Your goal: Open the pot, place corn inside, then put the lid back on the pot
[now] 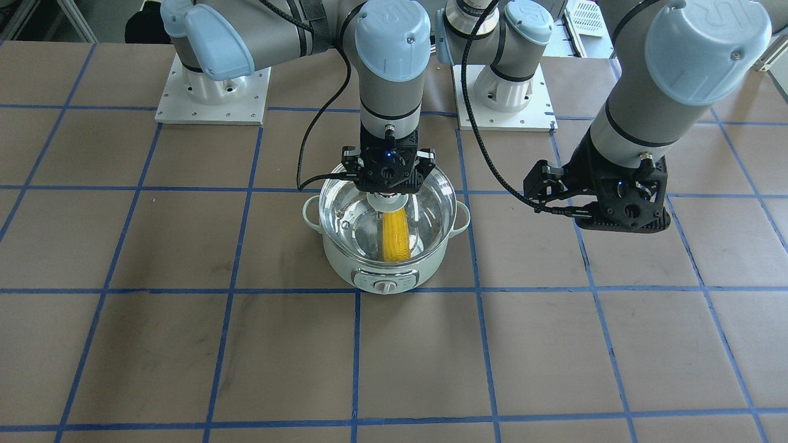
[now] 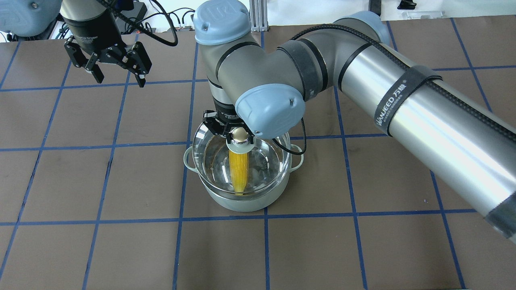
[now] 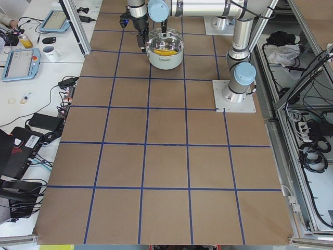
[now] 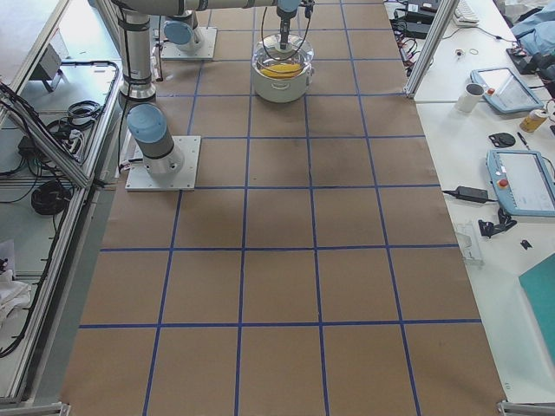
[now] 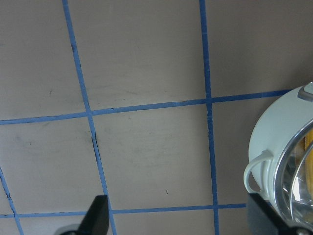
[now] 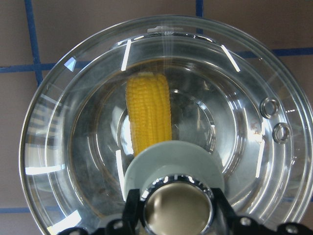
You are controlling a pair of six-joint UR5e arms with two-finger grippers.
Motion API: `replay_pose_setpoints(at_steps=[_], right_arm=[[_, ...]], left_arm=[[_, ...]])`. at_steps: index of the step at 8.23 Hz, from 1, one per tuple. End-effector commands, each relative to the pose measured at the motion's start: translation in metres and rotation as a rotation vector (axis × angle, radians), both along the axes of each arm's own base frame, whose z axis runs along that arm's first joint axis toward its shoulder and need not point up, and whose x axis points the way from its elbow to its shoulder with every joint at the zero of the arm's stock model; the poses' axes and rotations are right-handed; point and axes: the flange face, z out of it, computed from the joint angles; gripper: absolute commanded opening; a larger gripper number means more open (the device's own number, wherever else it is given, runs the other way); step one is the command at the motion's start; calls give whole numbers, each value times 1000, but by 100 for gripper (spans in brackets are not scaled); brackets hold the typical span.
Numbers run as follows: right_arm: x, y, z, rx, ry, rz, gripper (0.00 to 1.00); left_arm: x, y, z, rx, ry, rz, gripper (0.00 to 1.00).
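Observation:
The pale mint-green pot (image 1: pixel 345 271) stands mid-table with its dial facing away from the robot. The yellow corn (image 1: pixel 396 237) lies inside it, seen through the glass in the overhead view (image 2: pixel 238 171) and the right wrist view (image 6: pixel 148 115). The clear glass lid (image 2: pixel 270 161) is over the pot at rim height; I cannot tell if it rests on it. My right gripper (image 2: pixel 238 137) is shut on the lid's beige-gold knob (image 6: pixel 178 210). My left gripper (image 2: pixel 120 80) is open and empty, above the table to the pot's left. The left wrist view shows the pot's side handle (image 5: pixel 254 171).
The brown table (image 1: pixel 184 344) carries a blue tape grid. Two arm base plates (image 1: pixel 212 92) (image 1: pixel 505 98) sit at the robot's side. My right arm's forearm (image 2: pixel 423 117) spans the table's right half. Benches with tablets and mugs (image 4: pixel 473 95) stand beyond the far edge.

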Motion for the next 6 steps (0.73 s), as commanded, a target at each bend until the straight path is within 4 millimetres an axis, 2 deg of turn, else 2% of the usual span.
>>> replay_pose_setpoints(at_steps=[1, 6], right_arm=[[0, 4, -12, 13, 7, 8, 26], [-1, 6, -22, 19, 15, 21, 26]], left_arm=[[0, 0, 0, 0, 0, -4, 100], [-2, 1, -1, 0, 0, 9, 100]])
